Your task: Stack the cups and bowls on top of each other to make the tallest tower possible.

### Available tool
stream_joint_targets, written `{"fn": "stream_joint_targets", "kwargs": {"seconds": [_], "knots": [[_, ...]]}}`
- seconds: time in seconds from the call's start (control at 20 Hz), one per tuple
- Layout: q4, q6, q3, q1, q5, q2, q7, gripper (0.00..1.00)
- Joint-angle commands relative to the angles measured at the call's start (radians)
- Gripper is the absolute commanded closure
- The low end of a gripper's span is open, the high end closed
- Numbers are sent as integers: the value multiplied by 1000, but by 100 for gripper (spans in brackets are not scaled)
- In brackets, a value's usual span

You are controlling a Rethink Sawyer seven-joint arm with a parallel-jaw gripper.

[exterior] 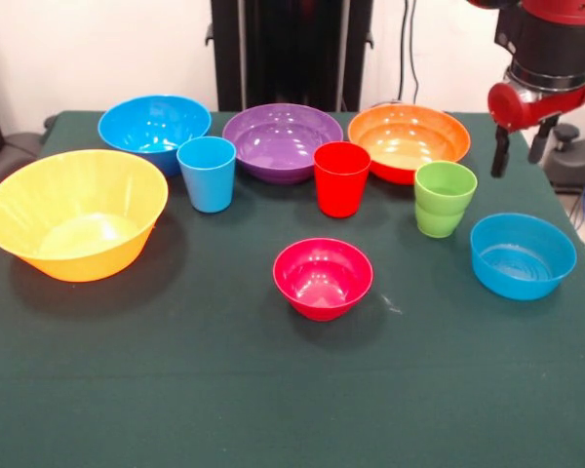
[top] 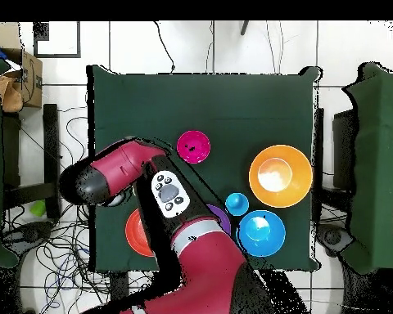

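Handling: the cups and bowls look like thin glossy plastic, so probably light, stiff and slippery; a pinch over one rim wall seems the surest hold, and they should nest readily.
Cups, three: light blue cup [exterior: 207, 173], red cup [exterior: 341, 177], green cup [exterior: 445, 198], all upright in a row across the middle of the bench [exterior: 175, 390].
Bowls, six: yellow bowl [exterior: 75, 214] at the left edge in the front view; large blue bowl [exterior: 154, 130], purple bowl [exterior: 282, 141] and orange bowl [exterior: 409, 141] along the far side; pink bowl [exterior: 323, 277] alone nearer the camera; small blue bowl [exterior: 523, 255] at the right, just beside the green cup.
Tower: none yet; every piece stands separately, open side up.
Gripper [exterior: 518, 152]: hanging above the small blue bowl, touching nothing.
Fingers: two dark fingers [exterior: 498, 154] spread apart and empty.
Judgement: stacking has not begun; the wide yellow bowl would make a steady base.
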Motion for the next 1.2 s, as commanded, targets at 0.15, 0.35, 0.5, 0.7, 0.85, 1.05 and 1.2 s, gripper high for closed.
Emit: {"fn": "stream_joint_targets", "kwargs": {"seconds": [0.15,0.35,0.5,0.7,0.85,1.05,1.2], "knots": [[-160,73,-79,38,-16,89,48,0],[-177,66,-83,52,-2,100,58,0],[-189,66,-87,63,7,105,65,0],[-216,60,-92,78,15,124,74,0],[-236,44,-106,102,17,145,98,0],[-241,26,-118,119,28,153,114,0],[-222,8,-126,124,34,143,123,0]]}}
